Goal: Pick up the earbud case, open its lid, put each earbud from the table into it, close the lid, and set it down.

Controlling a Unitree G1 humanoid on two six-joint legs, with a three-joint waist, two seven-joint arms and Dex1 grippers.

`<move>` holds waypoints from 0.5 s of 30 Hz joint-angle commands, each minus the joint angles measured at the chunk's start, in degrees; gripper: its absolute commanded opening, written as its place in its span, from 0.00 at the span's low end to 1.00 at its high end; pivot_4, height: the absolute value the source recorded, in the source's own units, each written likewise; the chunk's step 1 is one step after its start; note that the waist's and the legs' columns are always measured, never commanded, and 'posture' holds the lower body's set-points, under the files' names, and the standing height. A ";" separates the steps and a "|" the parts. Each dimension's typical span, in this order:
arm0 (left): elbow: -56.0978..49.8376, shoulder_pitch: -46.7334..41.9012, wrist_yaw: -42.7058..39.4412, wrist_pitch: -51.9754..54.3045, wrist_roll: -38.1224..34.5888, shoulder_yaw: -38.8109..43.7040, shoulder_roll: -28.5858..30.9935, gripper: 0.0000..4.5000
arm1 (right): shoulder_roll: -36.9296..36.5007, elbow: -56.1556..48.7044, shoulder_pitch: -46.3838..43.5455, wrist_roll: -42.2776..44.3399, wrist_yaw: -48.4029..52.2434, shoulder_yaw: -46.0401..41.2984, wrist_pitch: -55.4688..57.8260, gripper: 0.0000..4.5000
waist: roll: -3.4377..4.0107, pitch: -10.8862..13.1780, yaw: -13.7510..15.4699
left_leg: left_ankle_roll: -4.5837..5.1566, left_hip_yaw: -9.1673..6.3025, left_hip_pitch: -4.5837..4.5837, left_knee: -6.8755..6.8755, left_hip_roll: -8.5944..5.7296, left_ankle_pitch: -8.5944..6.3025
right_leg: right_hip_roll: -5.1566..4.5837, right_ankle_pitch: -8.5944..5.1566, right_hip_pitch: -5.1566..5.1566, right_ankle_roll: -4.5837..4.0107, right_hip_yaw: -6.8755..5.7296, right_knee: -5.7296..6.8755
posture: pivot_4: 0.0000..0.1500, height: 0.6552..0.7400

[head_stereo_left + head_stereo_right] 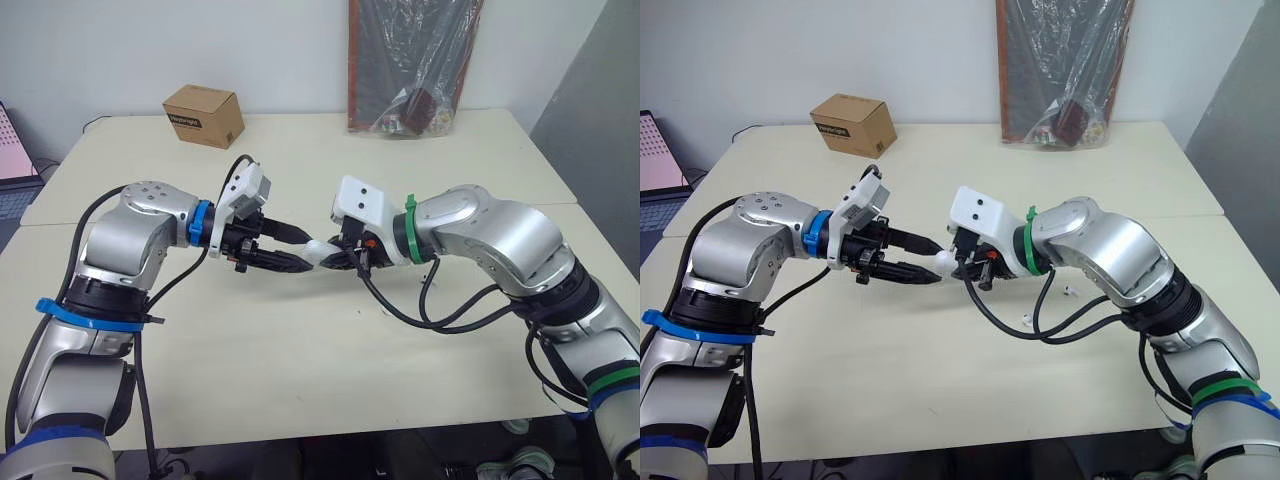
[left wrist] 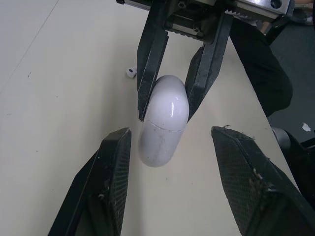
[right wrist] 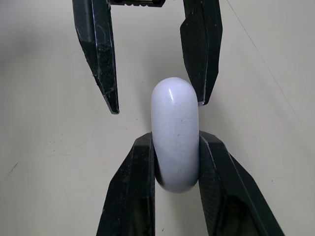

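The white earbud case (image 3: 174, 137) hangs above the table (image 1: 300, 370) near its middle, lid closed, with my right gripper (image 3: 174, 142) shut on one end. My left gripper (image 2: 170, 162) faces it from the opposite side, open, its two fingers (image 3: 96, 54) straddling the case's free rounded end (image 1: 318, 250); one finger sits close against the case, the other stands apart. One small white earbud (image 1: 1072, 291) lies on the table below my right forearm, another (image 1: 1025, 321) a little nearer the front. One earbud (image 2: 130, 72) also appears in the left wrist view beyond the case.
A brown cardboard box (image 1: 204, 115) stands at the back left of the table. A clear plastic bag of dark items (image 1: 410, 65) leans against the wall at the back right. A laptop (image 1: 10, 150) sits at the far left edge. Black cables hang under both forearms.
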 commanded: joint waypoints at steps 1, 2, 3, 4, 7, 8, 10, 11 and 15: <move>-0.92 -0.34 0.00 -1.57 0.79 0.17 0.18 0.59 | 0.29 -0.82 -1.66 -0.88 1.01 -2.51 -0.39 0.17 | 0.00 0.00 0.00 | 0.00 0.00 0.00 0.00 0.00 0.00 | 0.00 0.00 0.00 0.00 0.00 0.00 | 1.00 1.00; -0.74 -0.40 0.17 -1.80 0.95 0.29 -0.05 0.59 | 0.38 -0.84 -1.75 -0.82 1.21 -2.69 -0.22 0.17 | 0.00 0.00 0.00 | 0.00 -0.01 0.00 0.01 0.00 0.00 | 0.00 0.00 0.00 0.00 0.00 0.01 | 1.00 1.00; -0.62 -0.45 0.22 -2.04 1.08 0.34 -0.22 0.59 | 0.44 -0.93 -1.82 -0.75 1.42 -2.84 -0.03 0.17 | 0.00 0.00 0.01 | 0.00 -0.01 -0.01 0.02 0.00 0.00 | 0.00 0.00 0.00 0.00 0.00 0.01 | 1.00 1.00; -0.48 -0.50 0.20 -2.32 1.22 0.34 -0.36 0.59 | 0.51 -1.05 -1.88 -0.65 1.64 -3.01 0.19 0.17 | 0.00 0.00 0.01 | 0.00 -0.01 -0.01 0.03 0.00 0.00 | 0.00 0.00 0.00 0.00 0.00 0.01 | 1.00 1.00; -0.09 -0.60 0.17 -2.95 1.63 0.28 -0.72 0.51 | 0.75 -1.35 -1.97 -0.62 2.17 -3.31 0.66 0.17 | 0.00 0.00 0.01 | 0.00 -0.01 0.00 0.03 0.00 0.00 | 0.00 0.00 0.00 0.00 0.00 0.02 | 1.00 1.00; -0.05 -0.65 0.25 -3.04 1.69 0.32 -0.93 0.48 | 0.79 -1.43 -1.96 -0.64 2.27 -3.37 0.77 0.17 | 0.00 0.00 0.01 | 0.00 -0.01 0.00 0.04 0.00 0.00 | -0.01 0.00 0.00 0.00 0.00 0.03 | 1.00 1.00; -0.07 -0.67 0.24 -3.14 1.72 0.44 -1.20 0.48 | 0.84 -1.55 -1.92 -0.75 2.44 -3.42 0.91 0.17 | 0.00 0.00 0.00 | 0.00 -0.01 0.00 0.04 0.00 0.00 | 0.00 0.00 0.00 0.00 0.00 0.04 | 1.00 1.00; -0.05 -0.67 0.18 -3.18 1.75 0.51 -1.26 0.48 | 0.84 -1.63 -1.89 -0.81 2.55 -3.40 1.00 0.17 | 0.00 0.00 0.00 | 0.00 -0.01 0.00 0.05 0.00 0.00 | 0.00 0.00 0.00 0.00 0.00 0.04 | 1.00 1.00; -0.03 -0.81 0.08 -3.42 1.93 0.58 -1.26 0.40 | 0.95 -1.84 -1.79 -0.96 2.86 -3.30 1.26 0.17 | 0.00 0.00 0.00 | 0.00 -0.01 0.00 0.06 0.00 0.00 | 0.00 0.00 0.00 0.00 0.00 0.05 | 1.00 1.00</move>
